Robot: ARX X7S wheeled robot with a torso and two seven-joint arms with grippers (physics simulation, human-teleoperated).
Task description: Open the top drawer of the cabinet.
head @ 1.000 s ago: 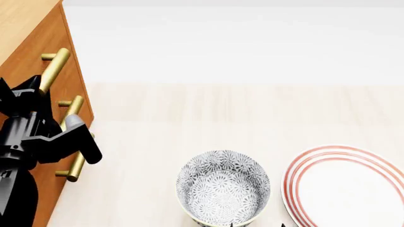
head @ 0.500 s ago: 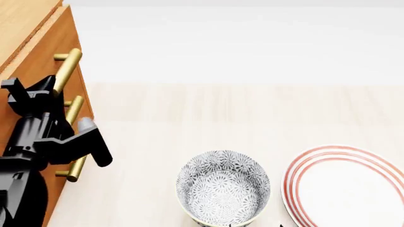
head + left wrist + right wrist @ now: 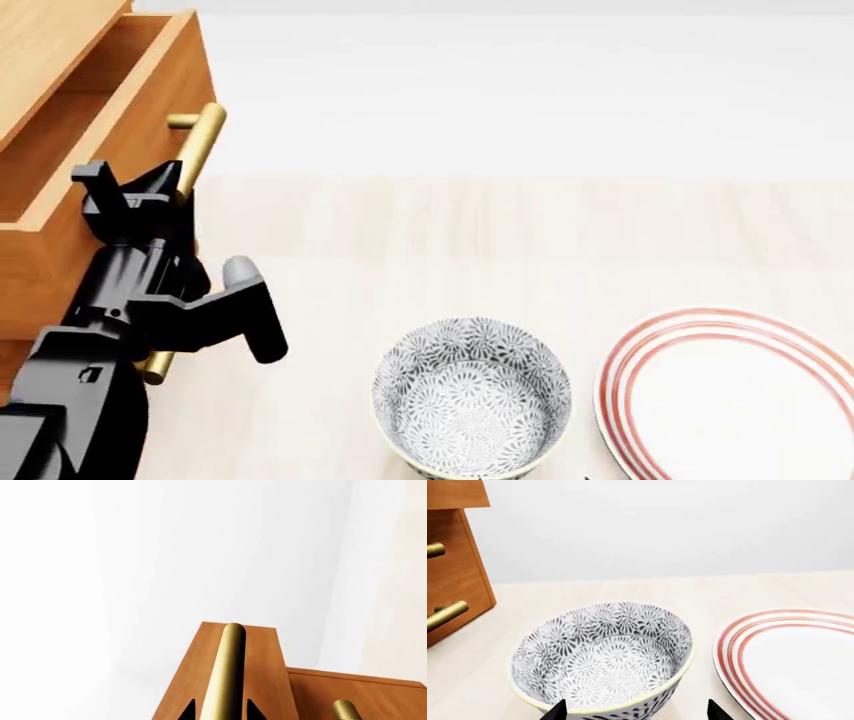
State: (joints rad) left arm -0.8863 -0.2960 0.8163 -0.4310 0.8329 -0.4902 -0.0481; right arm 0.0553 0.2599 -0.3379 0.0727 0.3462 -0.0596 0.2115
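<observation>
Cabinet (image 3: 40,290): orange-brown wood, at the head view's left edge, standing on a pale wood table (image 3: 534,250).

Top drawer (image 3: 127,130): pulled partway out of the cabinet front, paler inner box visible from above. Its brass bar handle (image 3: 200,140) projects from the drawer face.

Left gripper (image 3: 147,195): black, at the top drawer's handle. In the left wrist view the two dark fingertips (image 3: 189,711) sit one on each side of the brass bar, close against it; actual contact probably, but the view cuts off too low to be sure. Jaws narrowed around the bar.

Lower drawer handle (image 3: 446,615): brass, seen below the upper one in the right wrist view; lower drawer front flush with the cabinet.

Plate (image 3: 741,395): white, red rings at the rim, right of the bowl, apart from it.

Bowl (image 3: 470,395): grey-white floral pattern, upright, near the table's front.

Right gripper (image 3: 637,712): only two dark fingertips showing, spread wide, near the bowl's rim, holding nothing.
</observation>
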